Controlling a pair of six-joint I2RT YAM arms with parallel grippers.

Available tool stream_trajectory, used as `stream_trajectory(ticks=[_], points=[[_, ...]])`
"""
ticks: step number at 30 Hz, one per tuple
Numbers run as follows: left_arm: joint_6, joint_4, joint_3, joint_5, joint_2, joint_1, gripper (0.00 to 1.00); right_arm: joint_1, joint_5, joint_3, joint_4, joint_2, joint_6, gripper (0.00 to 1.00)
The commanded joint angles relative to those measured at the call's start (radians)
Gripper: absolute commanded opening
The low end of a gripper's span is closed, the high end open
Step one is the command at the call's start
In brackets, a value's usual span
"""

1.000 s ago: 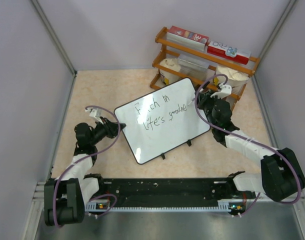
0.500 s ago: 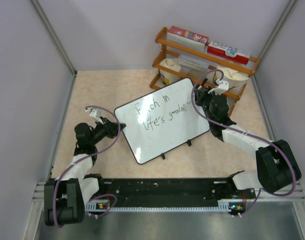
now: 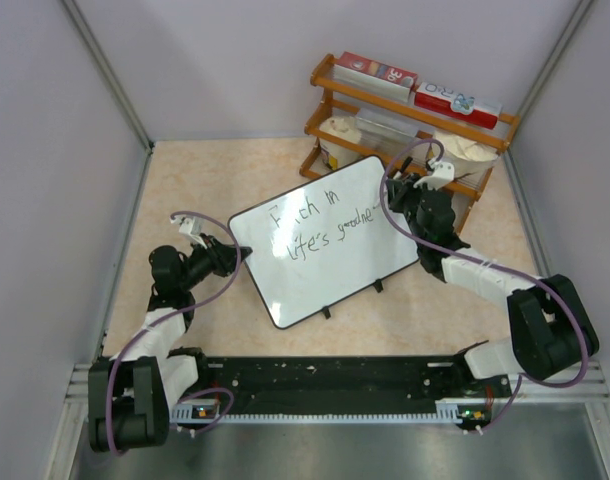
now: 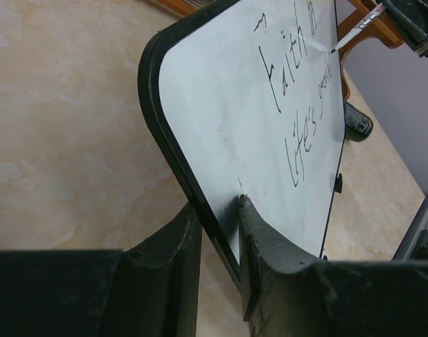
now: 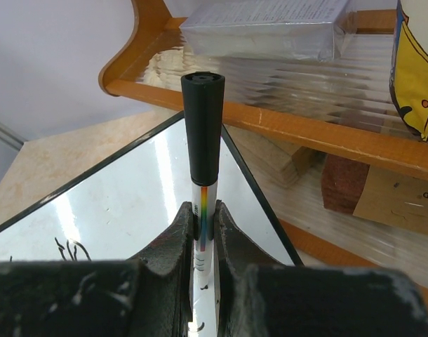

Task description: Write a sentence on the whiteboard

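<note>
The whiteboard (image 3: pixel 330 260) lies tilted in the middle of the table, with the sentence (image 3: pixel 320 222) on it in two lines of black marker, about "Faith in life's goodne". My left gripper (image 3: pixel 233 255) is shut on the board's left rim (image 4: pixel 173 151). My right gripper (image 3: pixel 397 195) is shut on a white marker with a black end (image 5: pixel 203 126) at the board's far right corner. The marker's tip is near the end of the second line (image 4: pixel 325 78). The board also shows under the marker in the right wrist view (image 5: pixel 123 203).
A wooden rack (image 3: pixel 410 115) with boxes, cups and packets stands just behind the board's far right corner, close to my right gripper; its shelves (image 5: pixel 326 133) fill the right wrist view. Grey walls close in the left, right and back.
My right gripper with the marker has shifted slightly left along the board's far right corner. The left gripper and the board have not moved.
</note>
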Motion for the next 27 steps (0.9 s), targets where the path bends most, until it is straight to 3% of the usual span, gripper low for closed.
stream_trajectory(ticks=[1,27], points=[[0.08,-0.018,0.007,-0.029,0.019,-0.004,0.0,-0.013,-0.035,0.015,0.033,-0.004,0.01,0.0],[0.08,-0.018,0.007,-0.03,0.019,-0.004,0.0,-0.025,0.014,-0.052,0.002,-0.037,0.021,0.0]])
